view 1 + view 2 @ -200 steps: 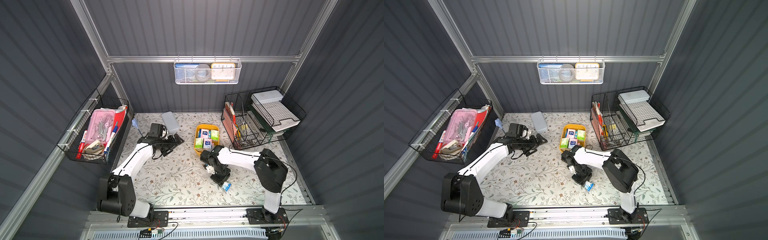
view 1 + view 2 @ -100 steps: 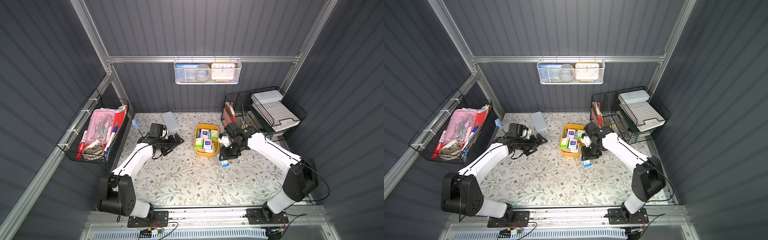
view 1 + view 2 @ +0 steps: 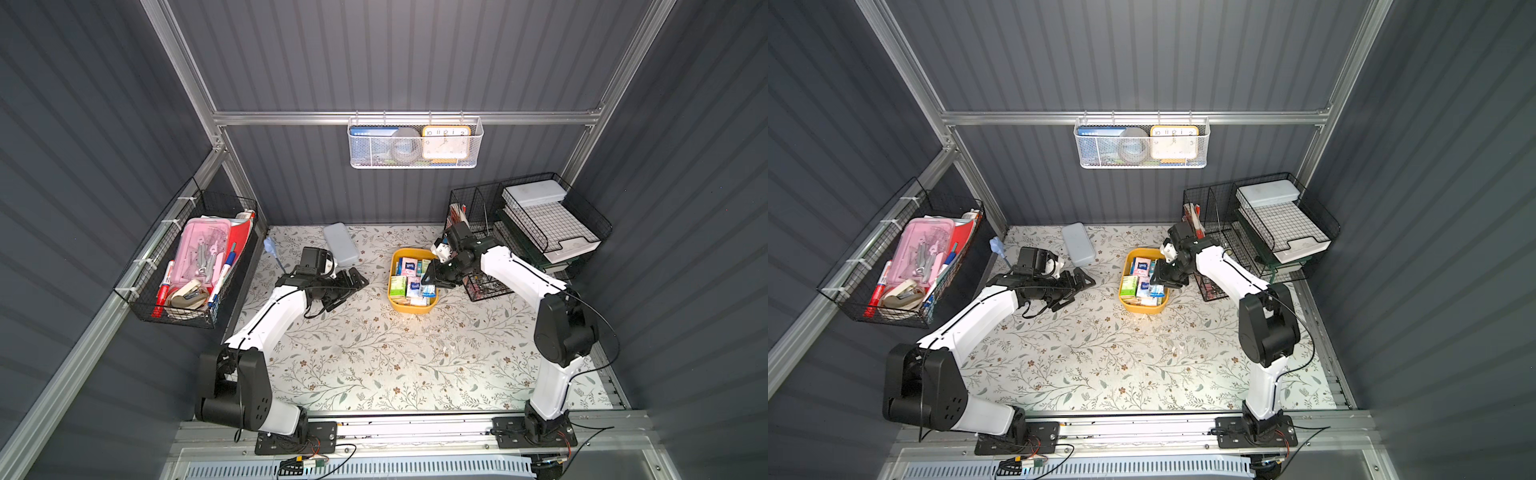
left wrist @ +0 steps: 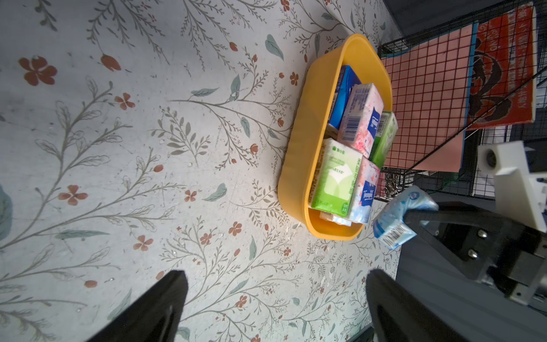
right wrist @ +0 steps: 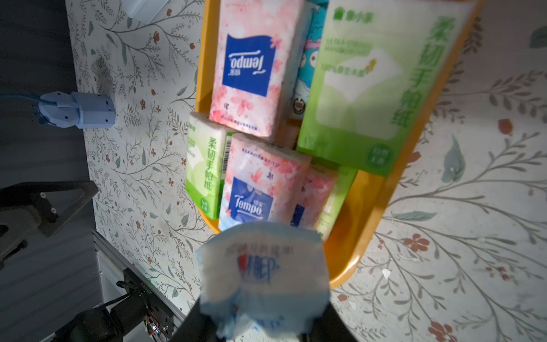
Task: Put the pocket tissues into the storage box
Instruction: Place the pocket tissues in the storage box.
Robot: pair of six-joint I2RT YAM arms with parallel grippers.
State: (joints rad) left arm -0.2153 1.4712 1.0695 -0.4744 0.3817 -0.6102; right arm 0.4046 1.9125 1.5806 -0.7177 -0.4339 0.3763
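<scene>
Right wrist view, right hand (image 5: pixel 262 321) pinching light-blue packet (image 5: pixel 263 266), too blurred to read, left hand (image 4: pixel 273 299) wide.

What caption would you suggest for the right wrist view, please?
Right gripper holds a light blue plastic-wrapped tissue packet near the rim of the yellow-orange plastic storage box.

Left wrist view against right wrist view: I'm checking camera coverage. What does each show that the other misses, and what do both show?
Only the left wrist view: the wire rack with red papers, and a dark blue packet at the far end of the pile.
Only the right wrist view: a teal cartoon packet among the others, and a pale blue plug-like piece on the table.
Both: the right gripper shut on the light blue packet, the storage box, and its pink packets and green packets.
</scene>
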